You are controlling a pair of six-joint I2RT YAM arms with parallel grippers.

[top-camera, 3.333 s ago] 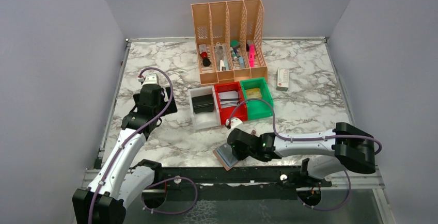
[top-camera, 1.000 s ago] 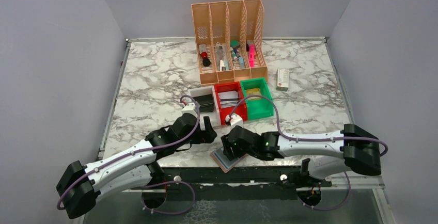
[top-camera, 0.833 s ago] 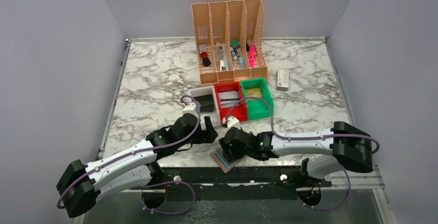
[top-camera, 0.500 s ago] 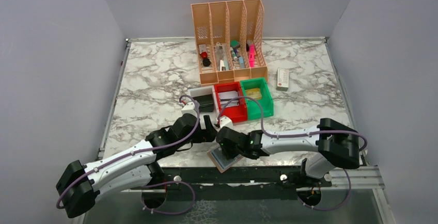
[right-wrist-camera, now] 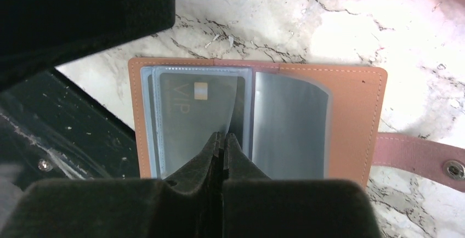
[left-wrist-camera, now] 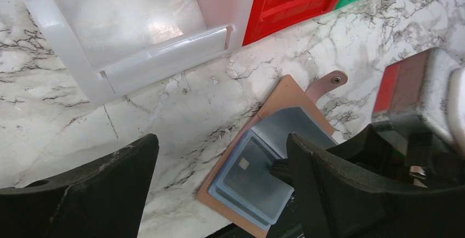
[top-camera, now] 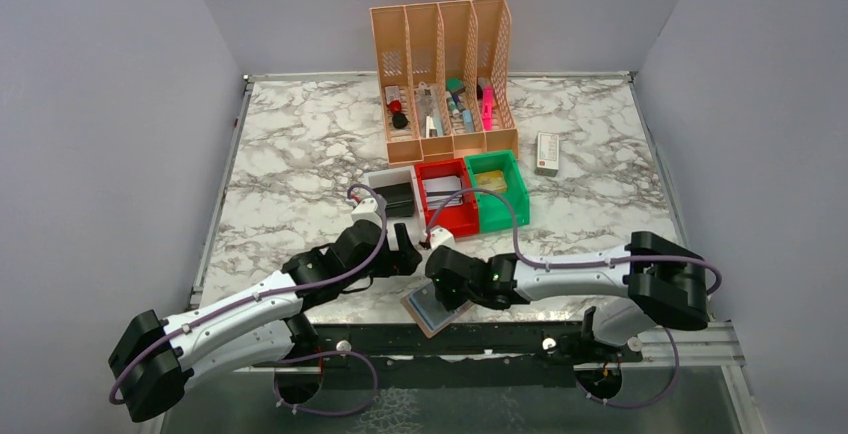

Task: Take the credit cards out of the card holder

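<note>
The card holder (top-camera: 428,306) lies open at the table's near edge, partly over the black rail. It is tan-brown (right-wrist-camera: 356,117) with grey-blue clear sleeves and a snap strap (right-wrist-camera: 417,156). A dark credit card (right-wrist-camera: 186,117) marked VIP, with a gold chip, sits in the left sleeves; it also shows in the left wrist view (left-wrist-camera: 257,166). My right gripper (right-wrist-camera: 224,136) is shut, with its tips pinching a lifted clear sleeve page at the holder's spine. My left gripper (left-wrist-camera: 220,139) is open and empty, hovering above the holder (left-wrist-camera: 285,92) and just left of the right gripper (top-camera: 447,294).
A white bin (top-camera: 385,222) holding a black case (top-camera: 395,197), a red bin (top-camera: 452,219) and a green bin (top-camera: 500,209) stand just behind the grippers. A tan desk organizer (top-camera: 440,64) and a small white box (top-camera: 547,152) stand further back.
My left arm has swung from the table's left side to the middle, beside the holder. My right gripper has shifted the holder slightly left along the near edge.
</note>
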